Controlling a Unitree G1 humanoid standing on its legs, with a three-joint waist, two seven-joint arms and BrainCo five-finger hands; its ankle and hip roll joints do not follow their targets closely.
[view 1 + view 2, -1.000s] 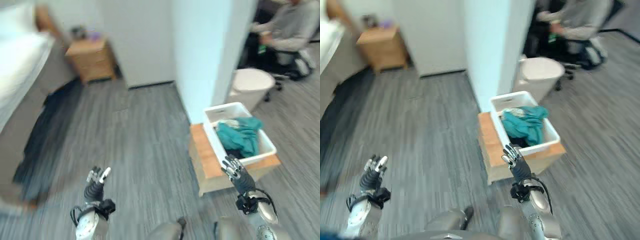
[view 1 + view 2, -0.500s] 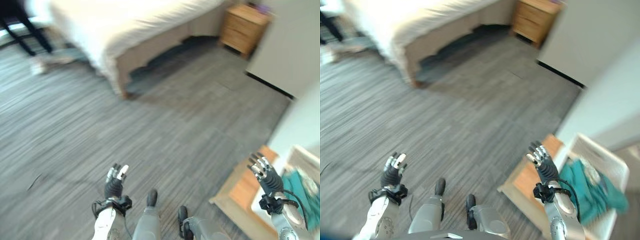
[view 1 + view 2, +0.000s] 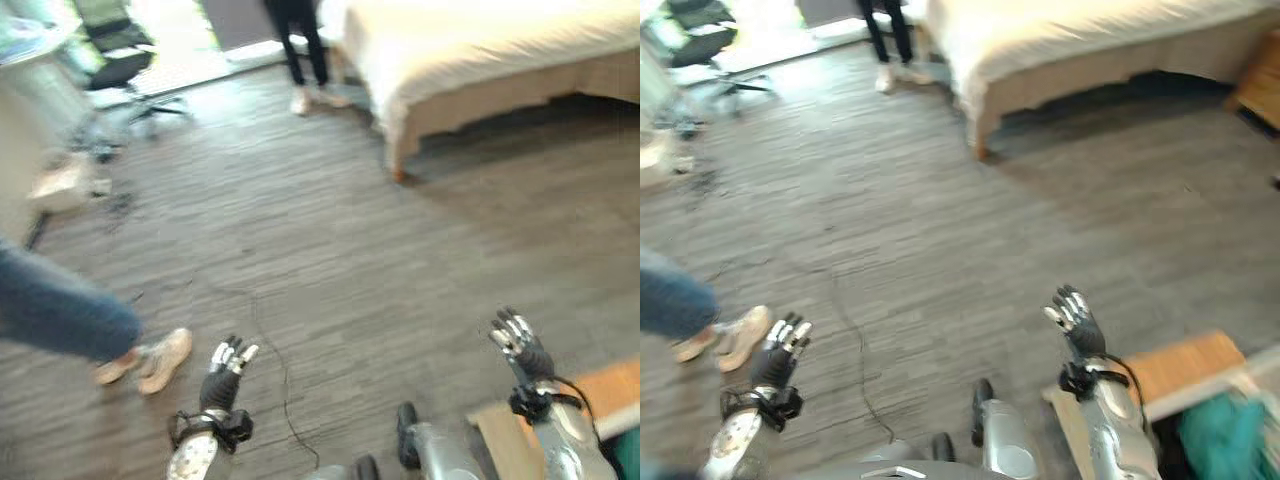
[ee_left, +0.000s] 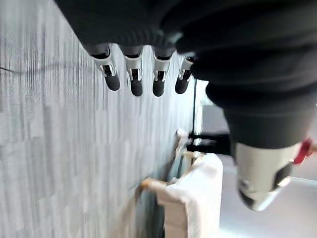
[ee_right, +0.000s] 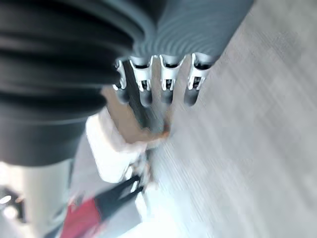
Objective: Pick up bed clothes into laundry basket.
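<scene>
**Hands up and empty, bed across the room**

Floor (image 3: 330,250) of grey planks stretches out ahead, and both robot hands hang above it with nothing in them. The left robot hand (image 3: 222,372) is raised at the lower left, fingers straight and spread; its wrist view shows the same, fingertips (image 4: 134,87) in a loose row with floor and the bed past them. The right robot hand (image 3: 1077,323) is up at the lower right, fingers (image 5: 168,84) likewise straight and apart, holding nothing.

The bed (image 3: 480,50) stands far ahead on the right, well apart from both hands, its pale bedding (image 3: 1060,30) draped over the mattress and hanging down the near side. Down by the right arm, the corner of a wooden stand (image 3: 1180,365) pokes in, and just past it sits a bundle of teal cloth (image 3: 1220,435) at the frame's lower right edge.

A person's leg in blue jeans and pale shoes (image 3: 150,360) stands close by the left robot hand. Another person in dark trousers (image 3: 295,40) stands at the foot of the bed, and an office chair (image 3: 120,60) sits far off on the left.
</scene>
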